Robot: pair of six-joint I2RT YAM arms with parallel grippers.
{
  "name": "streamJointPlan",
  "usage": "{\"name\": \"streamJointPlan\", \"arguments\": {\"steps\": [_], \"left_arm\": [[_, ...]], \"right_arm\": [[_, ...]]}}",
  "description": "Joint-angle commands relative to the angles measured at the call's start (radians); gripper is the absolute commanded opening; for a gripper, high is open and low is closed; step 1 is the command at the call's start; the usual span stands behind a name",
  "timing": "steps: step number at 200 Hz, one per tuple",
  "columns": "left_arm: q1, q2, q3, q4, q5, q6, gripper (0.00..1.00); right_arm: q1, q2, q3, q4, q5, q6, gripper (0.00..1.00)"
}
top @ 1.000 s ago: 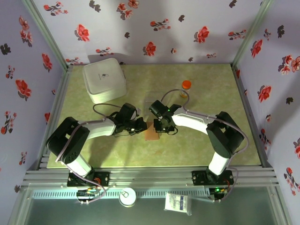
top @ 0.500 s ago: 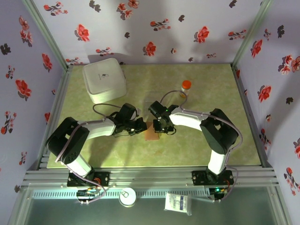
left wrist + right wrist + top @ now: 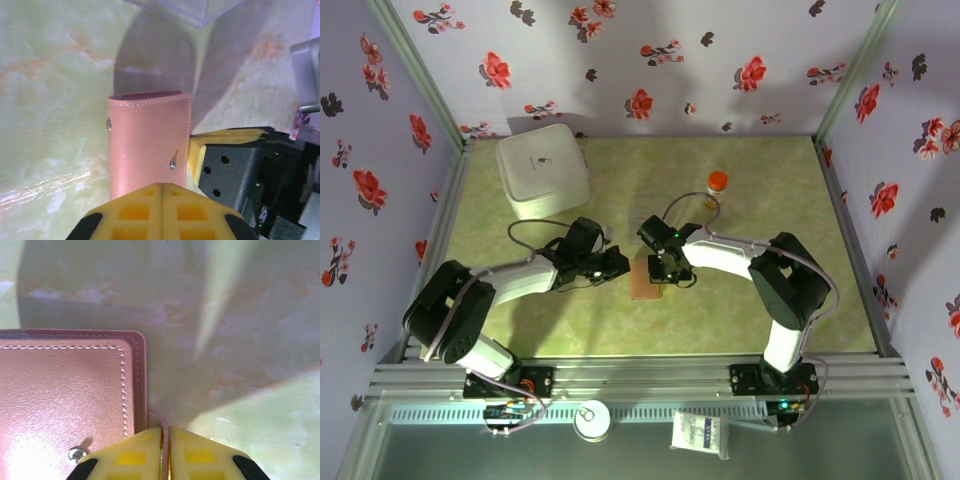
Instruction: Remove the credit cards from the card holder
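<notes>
Card holder [image 3: 644, 280] one (tan); white container [image 3: 542, 170] one.

Both arms are bending inward, the left gripper [image 3: 617, 264] and right gripper [image 3: 658, 268] nearly meeting. Left jaws are pressing together; right jaws are pinching the card holder's [image 3: 60, 390] edge.

The left arm [image 3: 518, 277] and right arm [image 3: 732, 256] are wearing white shells between black joints, each trailing a grey cable [image 3: 517, 230]; the fingers [image 3: 131, 210] are showing yellow, square-recessed faces beside a black housing [image 3: 235, 170] with hexagonal holes.
</notes>
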Motion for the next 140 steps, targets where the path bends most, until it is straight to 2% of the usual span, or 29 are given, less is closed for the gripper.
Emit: {"name": "streamJointPlan", "arguments": {"steps": [1, 62, 140], "left_arm": [[0.027, -0.06, -0.039, 0.008, -0.025, -0.005, 0.0], [0.088, -0.182, -0.113, 0.021, -0.042, -0.009, 0.0], [0.111, -0.241, -0.146, 0.016, -0.026, 0.004, 0.0]], "right_arm": [[-0.008, -0.056, 0.036, -0.07, 0.044, -0.009, 0.11], [-0.007, -0.081, 0.104, -0.157, 0.075, -0.022, 0.1], [0.021, -0.079, 0.218, -0.259, 0.103, -0.023, 0.1]]}}
